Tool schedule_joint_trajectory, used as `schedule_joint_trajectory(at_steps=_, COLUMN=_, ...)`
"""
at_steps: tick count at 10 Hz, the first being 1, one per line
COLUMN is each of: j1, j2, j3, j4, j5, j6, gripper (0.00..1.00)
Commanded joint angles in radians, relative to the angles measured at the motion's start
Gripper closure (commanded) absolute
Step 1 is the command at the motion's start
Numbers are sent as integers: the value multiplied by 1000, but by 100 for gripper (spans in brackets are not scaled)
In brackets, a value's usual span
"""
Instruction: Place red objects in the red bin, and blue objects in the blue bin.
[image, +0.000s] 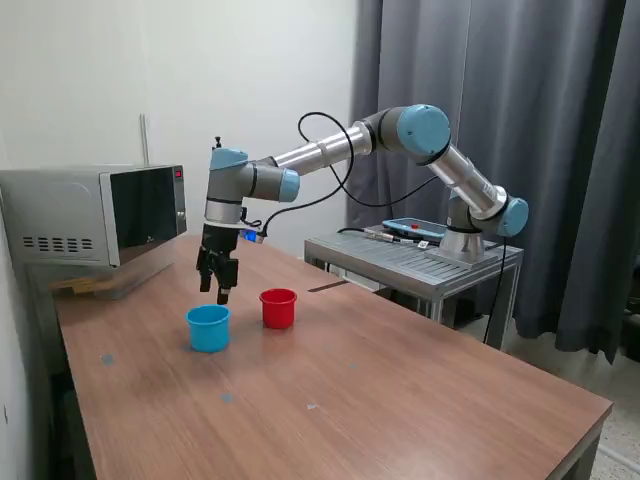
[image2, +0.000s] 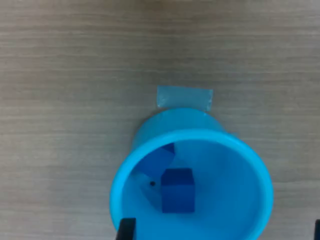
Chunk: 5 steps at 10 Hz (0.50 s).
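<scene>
Exterior view: UR5e arm (image: 400, 135) reaching from a metal stand (image: 415, 262) across a wooden table (image: 380, 390). Gripper (image: 221, 291) pointing down, hanging just above and slightly behind the blue bin (image: 208, 327), not touching it. Red bin (image: 278, 308) just beside the blue bin, toward the exterior view's right, upright. Microwave (image: 95, 215) at the table's far corner on the exterior view's left. Dark curtain (image: 520, 150) behind. Jaw gap too small to judge here; nothing seen held.

Wrist view: looking straight down into the blue bin (image2: 250, 165). Two dark blue cubes (image2: 177, 190) inside, on the bottom, touching, one tilted against the wall. Small patch of pale blue tape (image2: 184, 97) on the table just beside the bin's rim. Two dark fingertips (image2: 126, 229) at the frame's bottom edge, one left of centre, one at the right corner, spread wide apart, nothing between them. Red cubes not seen.
</scene>
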<state>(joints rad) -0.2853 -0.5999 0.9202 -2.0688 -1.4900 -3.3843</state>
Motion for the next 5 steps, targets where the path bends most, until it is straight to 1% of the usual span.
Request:
schedule_joint_trajectory(at_steps=1, j1=3, j2=-3, j3=2, j4=9, j5=-9, j6=9, gripper=0)
schedule_joint_trajectory(at_steps=2, j1=5, j2=-9, j3=5, j4=16, j5=-12, j6=13, gripper=0)
schedule_joint_trajectory(at_steps=3, j1=6, j2=-20, j3=15, j4=38, j5=-33, j6=11, gripper=0)
schedule_joint_trajectory(at_steps=4, j1=12, j2=-46, j3=38, j4=76, j5=-62, j6=10, gripper=0)
schedule_joint_trajectory(at_steps=5, j1=14, j2=-81, j3=66, j4=99, j5=-67, j6=8, gripper=0)
